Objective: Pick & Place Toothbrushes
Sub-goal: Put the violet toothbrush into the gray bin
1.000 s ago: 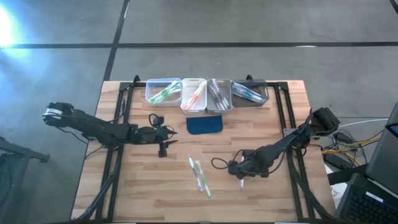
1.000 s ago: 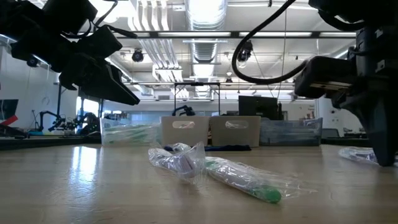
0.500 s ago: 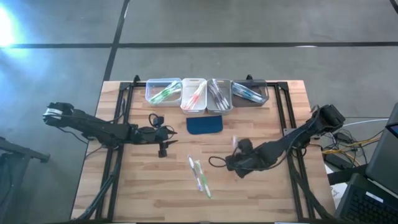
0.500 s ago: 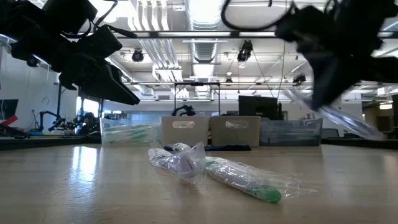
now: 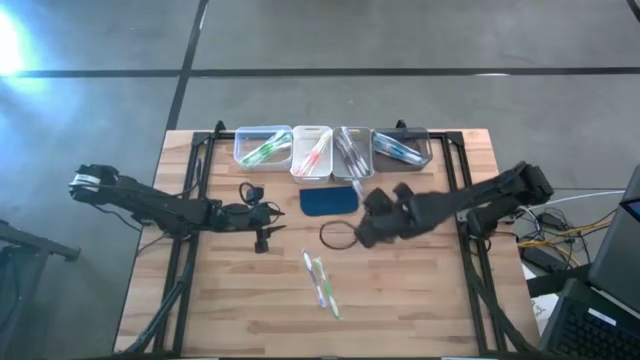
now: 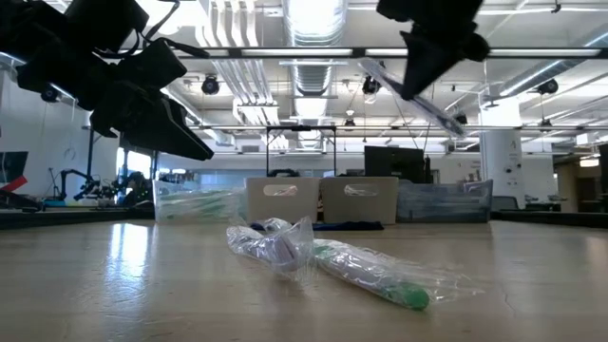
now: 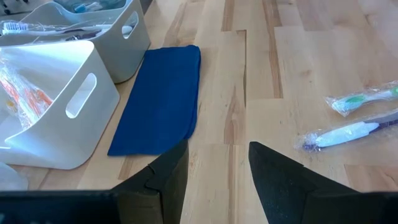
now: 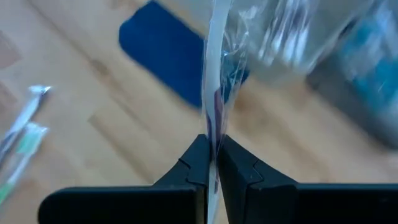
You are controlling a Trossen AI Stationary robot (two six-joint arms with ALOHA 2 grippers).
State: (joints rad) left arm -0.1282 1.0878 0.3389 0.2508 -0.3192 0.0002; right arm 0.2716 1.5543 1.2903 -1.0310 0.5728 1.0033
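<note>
My right gripper (image 5: 368, 212) hangs high over the table just right of the dark blue pad (image 5: 329, 201), shut on a toothbrush in a clear wrapper (image 6: 446, 112). More wrapped toothbrushes (image 5: 320, 280) lie flat on the wood near the table's middle, also seen in the left wrist view (image 7: 345, 132). Four bins (image 5: 312, 150) along the far edge hold sorted toothbrushes. My left gripper (image 5: 272, 214) waits left of the pad, open (image 7: 217, 168) with nothing between its fingers. My right gripper pinches the wrapped toothbrush between its two fingers, partway along its length (image 8: 213, 134). The fingers slant down from the table's right side and lie across it. The toothbrush is lifted clear and tilted, with both ends (image 6: 372, 66) sticking out past the fingers.
The blue pad lies flat in front of the two middle bins (image 7: 74, 106). Black frame rails (image 5: 190, 200) run along the table's left and right sides. Bare wood lies along the near edge (image 5: 400, 320).
My right gripper has risen from the table's near right part and swung toward the far edge and the bins, rolling its wrist. The wrapped toothbrush, which lay on the wood, has been lifted clear and now hangs tilted in the air.
</note>
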